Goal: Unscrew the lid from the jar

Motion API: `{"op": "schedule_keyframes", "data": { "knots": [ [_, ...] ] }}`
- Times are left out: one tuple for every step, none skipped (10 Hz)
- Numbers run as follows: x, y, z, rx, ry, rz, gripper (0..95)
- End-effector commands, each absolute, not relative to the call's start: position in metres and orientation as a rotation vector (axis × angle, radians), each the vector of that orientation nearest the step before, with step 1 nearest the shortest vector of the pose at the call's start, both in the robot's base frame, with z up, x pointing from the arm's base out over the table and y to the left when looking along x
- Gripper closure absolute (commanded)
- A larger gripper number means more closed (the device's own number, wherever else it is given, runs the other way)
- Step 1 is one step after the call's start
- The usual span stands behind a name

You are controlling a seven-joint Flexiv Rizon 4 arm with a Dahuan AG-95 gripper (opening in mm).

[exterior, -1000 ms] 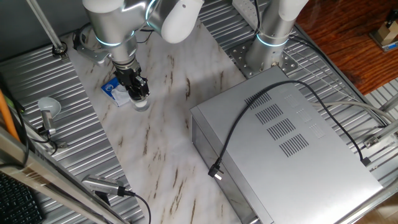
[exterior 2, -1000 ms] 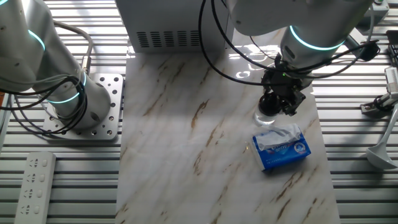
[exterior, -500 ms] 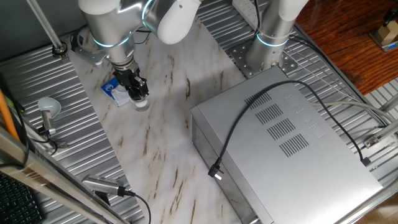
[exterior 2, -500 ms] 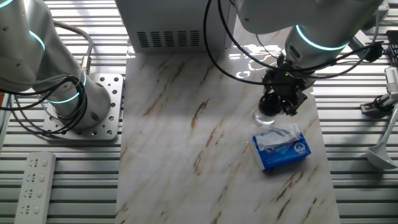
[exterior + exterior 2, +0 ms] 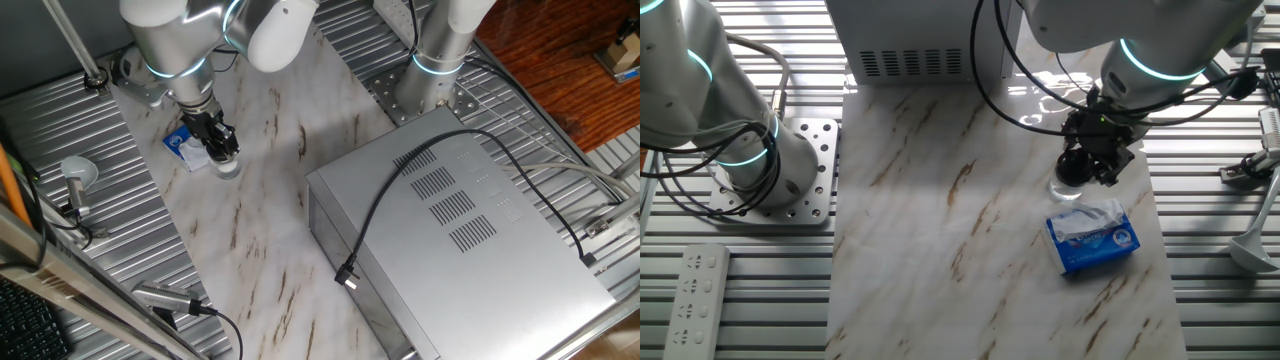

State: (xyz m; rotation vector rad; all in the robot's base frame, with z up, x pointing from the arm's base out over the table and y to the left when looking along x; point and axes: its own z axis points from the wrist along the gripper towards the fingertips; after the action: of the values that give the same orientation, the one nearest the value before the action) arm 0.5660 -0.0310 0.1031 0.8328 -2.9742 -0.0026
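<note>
One small clear jar is seen standing upright on the marble table, close to one side edge of the slab and well apart from the grey metal box at the opposite part of it. Its black lid is largely covered by the gripper, which is set down over the top of the jar from above; in one fixed view only the pale lower part of the jar is shown beneath the gripper. The fingers appear to be a little over half open about the lid, but whether it is actually gripped cannot be told with certainty from either camera. The lid is judged to be seated on the jar, not yet lifted clear, so the unscrewing step is taken to be in hand rather than finished. Nothing is seen holding the jar itself, so a turn of the wrist about the jar's upright axis is called for next, with enough grip on the lid that it is not slipped over and little enough side load that the jar is not tipped or dragged. Just beside the jar, toward the nearer end of the slab, a blue-and-white packet lies flat; whether the two touch cannot be made out. A black cable is draped over the grey metal box.
</note>
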Motion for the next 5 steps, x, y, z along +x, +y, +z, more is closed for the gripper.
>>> {"op": "schedule_keyframes", "data": {
  "knots": [
    [0.5656, -0.0308, 0.1039, 0.851, -2.967, -0.006, 57.0],
    [0.5656, -0.0308, 0.1039, 0.873, -2.959, -0.007, 57.0],
    [0.5656, -0.0308, 0.1039, 0.889, -2.954, -0.007, 57.0],
    [0.5656, -0.0308, 0.1038, 0.905, -2.948, -0.006, 57.0],
    [0.5656, -0.0308, 0.1038, 0.915, -2.946, -0.005, 57.0]
  ]
}}
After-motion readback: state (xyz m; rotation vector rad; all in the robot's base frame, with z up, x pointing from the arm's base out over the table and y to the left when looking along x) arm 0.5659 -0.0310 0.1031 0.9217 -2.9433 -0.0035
